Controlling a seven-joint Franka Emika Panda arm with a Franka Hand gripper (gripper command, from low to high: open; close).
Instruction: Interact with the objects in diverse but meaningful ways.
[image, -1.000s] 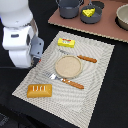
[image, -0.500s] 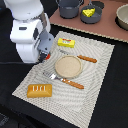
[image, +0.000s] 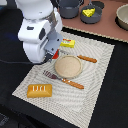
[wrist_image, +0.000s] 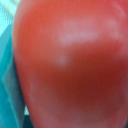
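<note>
The red tomato (wrist_image: 70, 65) fills the wrist view, held so close that only one of my fingers shows there, at the left edge. In the exterior view my gripper (image: 51, 56) sits mostly behind the white arm, low over the mat's far-left part, with a bit of red showing at it. The yellow red-marked packet (image: 67, 43) lies just beyond it. The orange-brown bread loaf (image: 39, 90) lies at the mat's near corner. The blue-grey pot (image: 70, 7) stands at the back. The yellow cheese wedge (image: 89, 12) sits in a dark bowl beside it.
A tan plate (image: 68, 66) sits mid-mat, with a fork (image: 62, 80) on its near side and an orange-handled knife (image: 87, 59) on its far side. A beige bowl (image: 122, 17) stands at the back on the exterior view's right. The striped mat (image: 95, 95) covers the dark table.
The arm has swung from the exterior view's left toward the mat, coming close to the packet and the plate. The items on the mat have not moved.
</note>
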